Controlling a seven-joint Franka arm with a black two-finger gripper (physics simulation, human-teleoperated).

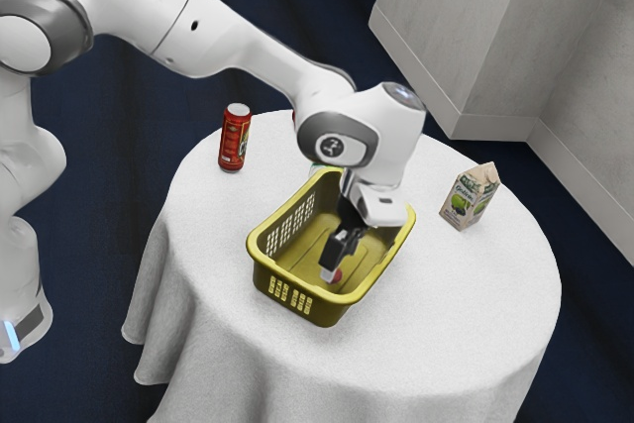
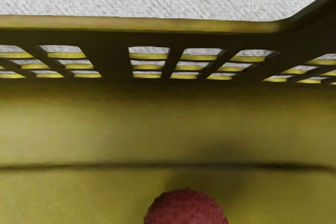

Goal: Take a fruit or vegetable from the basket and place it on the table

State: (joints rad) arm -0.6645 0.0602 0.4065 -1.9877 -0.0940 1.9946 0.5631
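Low inside the yellow basket (image 1: pixel 264 269), toward its near end, is my gripper (image 1: pixel 333 269), pointing down. A small red, round fruit (image 1: pixel 338 276) is right at the gripper's tip, partly covered by it. In the wrist view the bumpy red fruit (image 2: pixel 186 209) rises from the lower edge, over the floor of the basket (image 2: pixel 157 124). Whether the fruit is held cannot be told from these views.
The basket's slotted walls surround the hand. On the round white-clothed table (image 1: pixel 446 314) stand a red can (image 1: pixel 235 138) at the exterior view's left and a drink carton (image 1: pixel 470 197) at its right. Something red is mostly hidden behind the arm.
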